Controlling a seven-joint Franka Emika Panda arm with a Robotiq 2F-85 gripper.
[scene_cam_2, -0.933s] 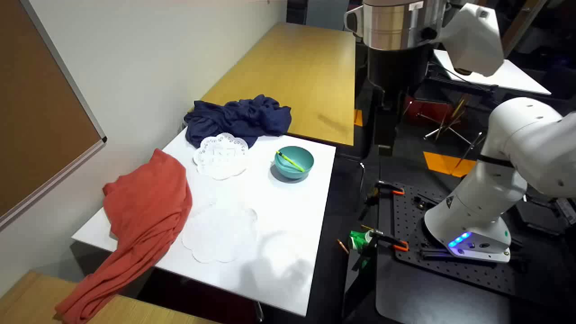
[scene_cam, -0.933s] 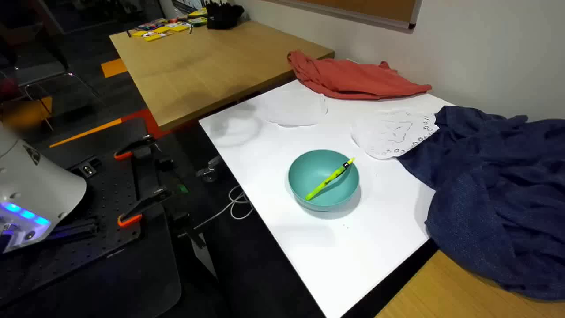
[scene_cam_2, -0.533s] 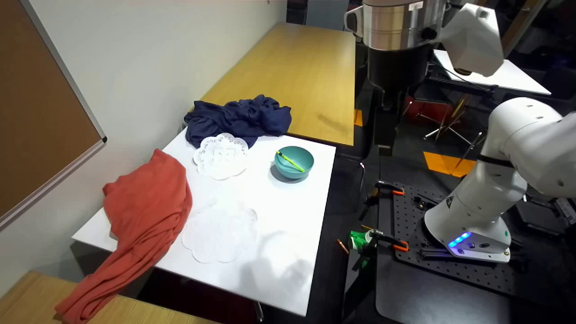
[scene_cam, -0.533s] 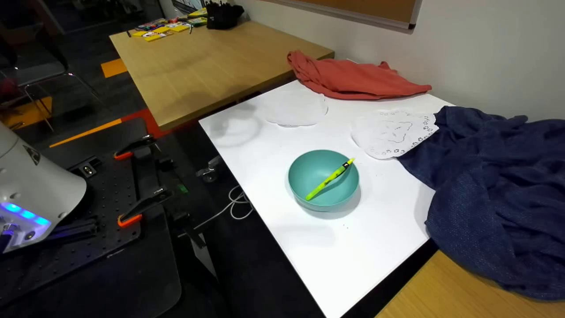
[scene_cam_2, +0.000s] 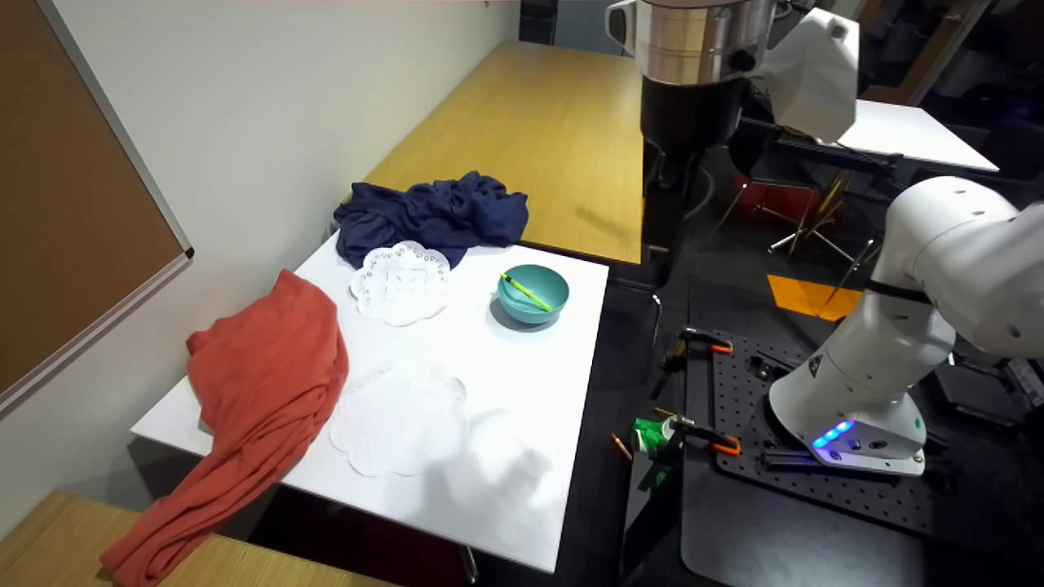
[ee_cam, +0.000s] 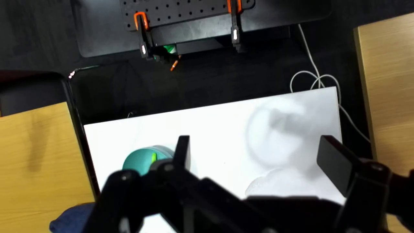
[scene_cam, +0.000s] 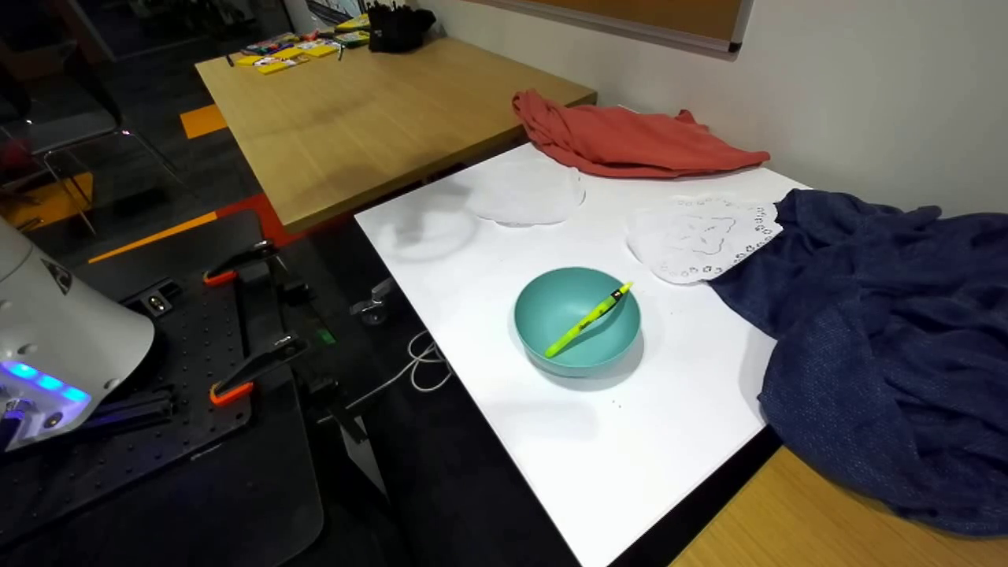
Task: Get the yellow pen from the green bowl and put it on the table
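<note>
The yellow pen (scene_cam: 591,318) leans inside the green bowl (scene_cam: 543,307), so nothing is done yet. The end effector (ee_cam: 258,157) stands wide and empty; the grasp, the lift and laying the pen on the surface (scene_cam: 598,457) all remain.

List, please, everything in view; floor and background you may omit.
Yellow pen: one, yellow-green, in green bowl
Green bowl: one, teal, on white table
White table: one, white, between wooden tables
Wooden tables: two, tan, beside white table
Doilies: two, white, on white table
Red cloth: one, red, partly on white table
Navy cloth: one, navy, partly on white table
Clamps: two, black and orange, on stand
Arm: one, white, on stand
Gripper: one, black, open, aloft
</note>
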